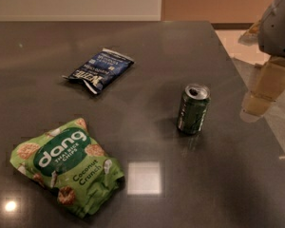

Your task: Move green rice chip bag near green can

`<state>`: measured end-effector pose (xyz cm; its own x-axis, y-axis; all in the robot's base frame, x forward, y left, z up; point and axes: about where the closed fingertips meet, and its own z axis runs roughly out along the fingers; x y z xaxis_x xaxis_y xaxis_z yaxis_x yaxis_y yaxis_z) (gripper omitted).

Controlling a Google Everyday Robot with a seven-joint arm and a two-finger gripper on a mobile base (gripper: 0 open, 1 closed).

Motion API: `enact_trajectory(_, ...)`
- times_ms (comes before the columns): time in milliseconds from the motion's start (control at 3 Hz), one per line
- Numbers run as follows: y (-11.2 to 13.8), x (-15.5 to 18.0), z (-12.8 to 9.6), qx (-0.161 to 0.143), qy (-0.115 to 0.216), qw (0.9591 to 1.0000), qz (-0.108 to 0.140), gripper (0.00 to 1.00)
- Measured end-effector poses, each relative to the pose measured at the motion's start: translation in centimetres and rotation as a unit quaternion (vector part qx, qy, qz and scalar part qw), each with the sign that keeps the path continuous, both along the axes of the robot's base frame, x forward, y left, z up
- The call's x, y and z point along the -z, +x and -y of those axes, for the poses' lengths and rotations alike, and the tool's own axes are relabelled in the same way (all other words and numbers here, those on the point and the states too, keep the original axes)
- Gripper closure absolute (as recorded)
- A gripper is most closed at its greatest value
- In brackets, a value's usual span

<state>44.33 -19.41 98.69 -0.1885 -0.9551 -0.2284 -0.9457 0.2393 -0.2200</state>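
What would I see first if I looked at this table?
The bright green bag marked "dang" jumps out first, lying at the front left of the dark table. Next comes the green can, standing upright right of the middle, with a dark blue packet lying flat further back. The gripper is at the far right by the table's edge, touching nothing.

Two bags (69, 172) (99, 70), one can (194, 109), tool (267, 88) right

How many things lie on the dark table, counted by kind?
Snack bags: 2, the light green glossy rice chip bag and the dark blue packet.
Drink cans: 1, the small green metal can.
Total: 3.
End effector: beyond the table's right edge.
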Motion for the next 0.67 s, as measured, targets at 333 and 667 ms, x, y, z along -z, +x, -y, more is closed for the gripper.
enact_trajectory(333, 1.1, -0.5, -3.7, -0.018, 0.017, 0.9997, -0.007, 0.0)
enact_trajectory(667, 1.9, -0.4, -8.0, -0.045, 0.032, 0.9984, -0.01, 0.0)
